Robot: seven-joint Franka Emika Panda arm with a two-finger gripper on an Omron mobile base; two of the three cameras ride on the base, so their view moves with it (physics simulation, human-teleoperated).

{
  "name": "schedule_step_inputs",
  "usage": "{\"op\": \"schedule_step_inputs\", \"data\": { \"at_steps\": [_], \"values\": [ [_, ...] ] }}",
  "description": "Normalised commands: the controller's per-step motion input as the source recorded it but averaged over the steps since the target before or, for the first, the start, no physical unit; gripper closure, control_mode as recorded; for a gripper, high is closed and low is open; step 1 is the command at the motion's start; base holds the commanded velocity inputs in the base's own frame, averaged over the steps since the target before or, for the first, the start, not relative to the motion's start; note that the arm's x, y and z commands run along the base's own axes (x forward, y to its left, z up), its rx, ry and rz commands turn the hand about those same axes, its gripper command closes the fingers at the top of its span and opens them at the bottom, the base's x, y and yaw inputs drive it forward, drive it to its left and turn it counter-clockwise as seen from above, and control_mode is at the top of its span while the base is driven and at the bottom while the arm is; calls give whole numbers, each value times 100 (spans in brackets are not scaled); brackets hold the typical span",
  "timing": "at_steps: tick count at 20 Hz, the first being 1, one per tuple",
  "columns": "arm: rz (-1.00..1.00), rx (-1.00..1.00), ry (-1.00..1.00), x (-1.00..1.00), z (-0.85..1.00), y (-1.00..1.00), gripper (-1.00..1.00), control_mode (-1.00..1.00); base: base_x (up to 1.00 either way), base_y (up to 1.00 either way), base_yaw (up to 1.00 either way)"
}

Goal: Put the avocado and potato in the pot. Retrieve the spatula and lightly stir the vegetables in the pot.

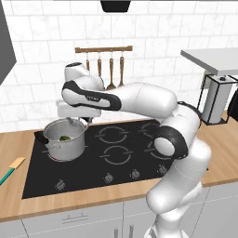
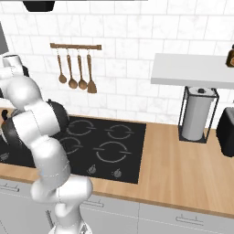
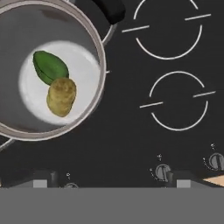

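Note:
The steel pot [image 1: 68,149] stands on the left burner of the cooktop. In the hand view the pot [image 3: 101,52] is at the upper left, and on its floor the dark green avocado [image 3: 50,66] and the tan potato [image 3: 61,96] lie touching. A bit of green avocado [image 1: 65,138] shows over the rim. My gripper [image 1: 73,122] hovers just above the pot; in the hand view the gripper [image 3: 110,178] is open, fingertips far apart, nothing between them. The spatula [image 1: 11,170], teal handle and tan blade, lies on the wooden counter left of the cooktop.
The black cooktop [image 1: 125,151] has knobs [image 3: 162,171] along its front. A rail of wooden utensils [image 1: 104,65] hangs on the tiled wall. A paper towel holder [image 2: 195,114] stands under a white shelf [image 2: 192,71] at the right, beside a dark appliance [image 2: 226,132].

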Motion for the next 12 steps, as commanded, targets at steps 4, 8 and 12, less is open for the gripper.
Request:
{"op": "schedule_step_inputs", "data": {
  "at_steps": [4,8,12],
  "values": [
    [26,1,1,-73,29,-90,-100,-100,0,0,0],
    [25,8,0,-85,9,-71,-100,-100,0,0,0],
    [34,0,0,-74,4,-100,-100,-100,0,0,0]
  ]
}}
